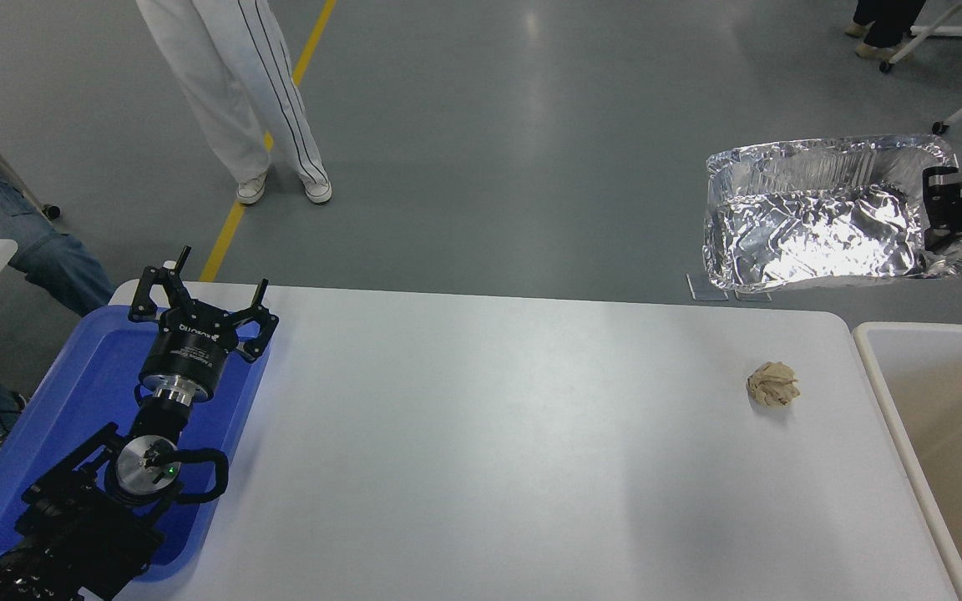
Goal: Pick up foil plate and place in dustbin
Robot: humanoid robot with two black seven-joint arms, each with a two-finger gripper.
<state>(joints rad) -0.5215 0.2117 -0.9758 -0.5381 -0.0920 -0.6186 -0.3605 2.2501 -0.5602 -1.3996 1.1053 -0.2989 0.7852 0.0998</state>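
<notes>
- Foil plate [819, 229]: held in the air beyond the desk's far right corner, clear of the desk [481, 434] surface. Its long axis runs left to right, roughly parallel to the desk's far edge; the open side tilts toward the camera, so the crinkled interior and raised rim show.
- Right gripper [940, 213]: enters from the picture's right edge, arm raised and pointing leftward; jaws pinching the plate's right-hand short rim.
- Dustbin [873, 367]: stands just beside the desk's right edge, its pale rim and tan interior visible; the plate hangs farther back than the bin's visible far rim and partly to its left.
- Paper ball [772, 385]: small, crumpled, tan; lies on the desk near the right edge, apart from the plate.
- Left gripper [205, 296]: parked at the desk's left side over the blue tray [88, 367], pointing away from the camera; jaws spread, holding nothing.
- Person's legs [239, 92]: white trousers, standing on the floor beyond the desk's far left corner.
</notes>
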